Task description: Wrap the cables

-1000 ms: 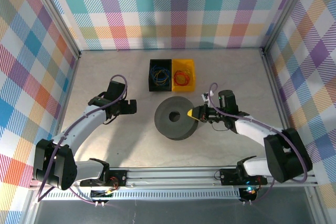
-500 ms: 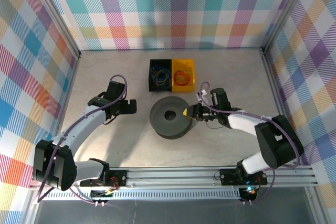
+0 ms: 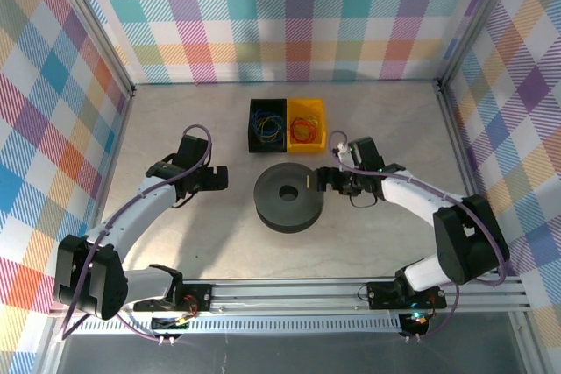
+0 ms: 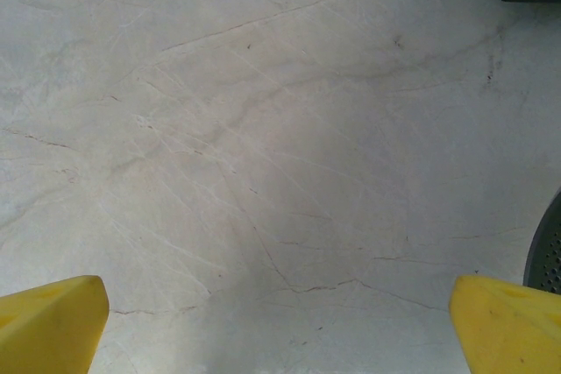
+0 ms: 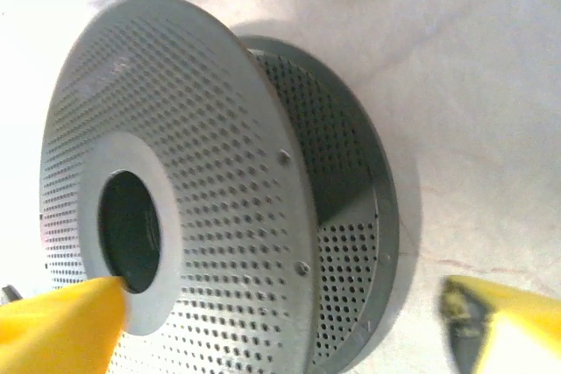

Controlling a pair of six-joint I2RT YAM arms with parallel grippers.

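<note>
Thin red-orange cables point(image 3: 303, 131) lie looped in yellow plastic bin point(image 3: 321, 120). Right fingers point(image 5: 61, 326) spread wide astride perforated grey round spool point(image 5: 219, 181) rim; left fingers point(image 4: 48, 321) wide apart over pale worktop point(image 4: 263, 129).

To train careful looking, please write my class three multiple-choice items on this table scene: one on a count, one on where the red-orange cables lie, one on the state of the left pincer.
1. How many bins stand beyond the black spool?
A. two
B. three
C. four

2. Where do the red-orange cables lie?
A. loose beside the spool
B. in the yellow bin
C. wound on the spool

3. The left pincer is:
A. shut on a cable
B. shut on the spool
C. open

Answers:
1 A: a black bin and the yellow bin stand side by side.
2 B: the top view shows their loops inside that bin.
3 C: the left wrist view shows its yellow fingertips wide apart over the bare table.
</note>
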